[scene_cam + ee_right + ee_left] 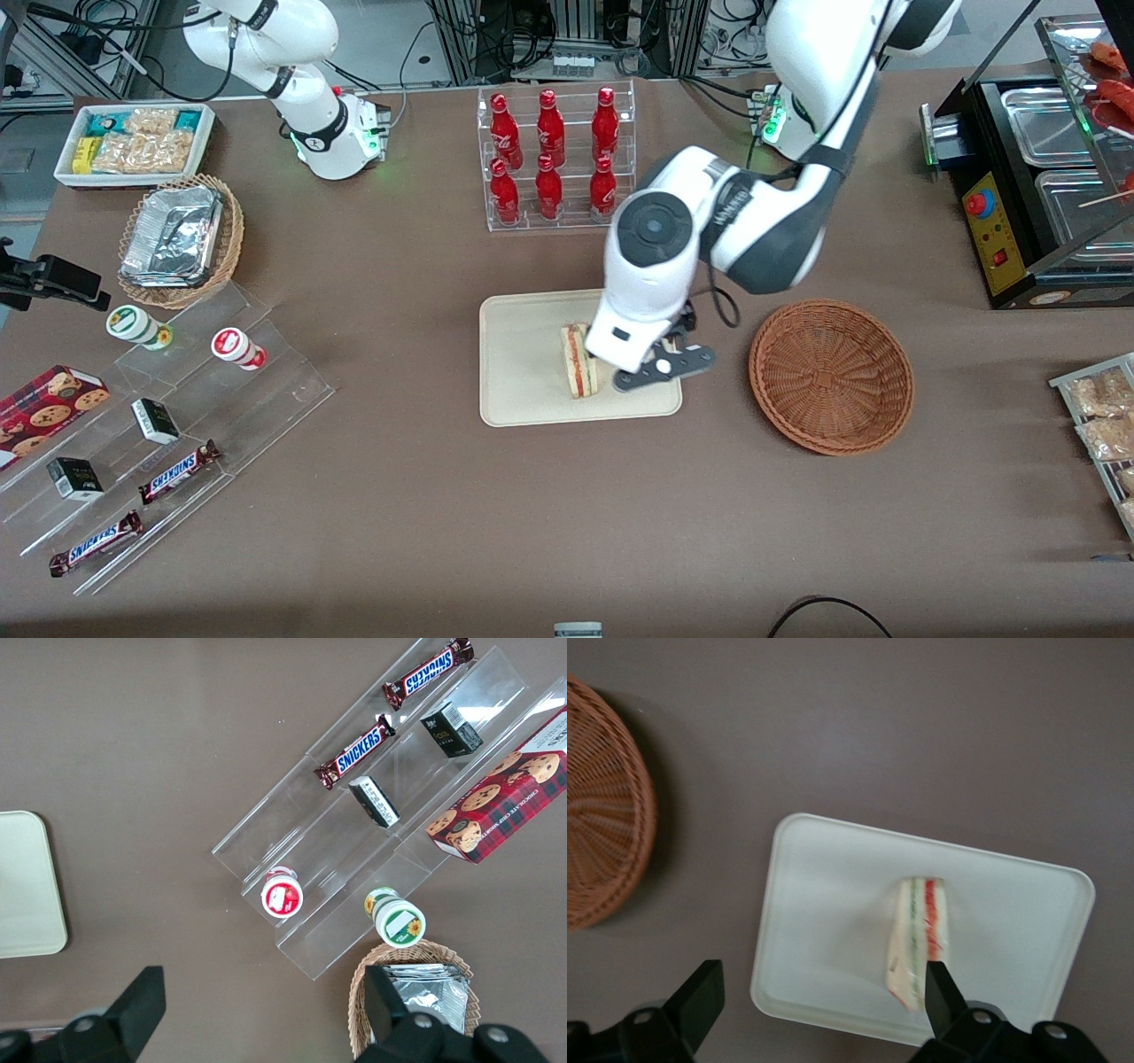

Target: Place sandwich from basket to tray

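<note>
Above the tray's end nearest the basket, my gripper [819, 1001] hangs with its fingers [700, 992] spread wide, holding nothing; one black fingertip shows right by the sandwich [919, 939], though I cannot tell whether it touches. That sandwich is a pale wedge of white bread with red and green filling stripes along its cut edge, clear-wrapped, standing on edge on the cream tray [523, 354]. My white forearm bends steeply down from the elbow, wrist over the tray. Beside the tray, to my left, sits the reddish-brown wicker basket [831, 376], nothing inside.
</note>
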Robot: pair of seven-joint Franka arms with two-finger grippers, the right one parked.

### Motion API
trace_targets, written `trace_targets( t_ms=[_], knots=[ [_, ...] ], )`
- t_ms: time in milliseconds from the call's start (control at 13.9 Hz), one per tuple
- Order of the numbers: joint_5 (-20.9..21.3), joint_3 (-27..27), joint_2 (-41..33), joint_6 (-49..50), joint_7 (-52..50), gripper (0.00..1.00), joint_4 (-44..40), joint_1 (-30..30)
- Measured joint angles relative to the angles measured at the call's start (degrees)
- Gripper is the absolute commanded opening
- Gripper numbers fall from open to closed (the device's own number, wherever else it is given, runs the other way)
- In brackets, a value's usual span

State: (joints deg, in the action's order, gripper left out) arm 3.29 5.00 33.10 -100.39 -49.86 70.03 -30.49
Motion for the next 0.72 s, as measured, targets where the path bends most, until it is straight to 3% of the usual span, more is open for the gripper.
trace_targets(
  t_ms=[721],
  knots=[
    [-1.3, -0.3, -15.0, 1.8, 30.1, 1.0, 16.8, 18.3]
  ],
)
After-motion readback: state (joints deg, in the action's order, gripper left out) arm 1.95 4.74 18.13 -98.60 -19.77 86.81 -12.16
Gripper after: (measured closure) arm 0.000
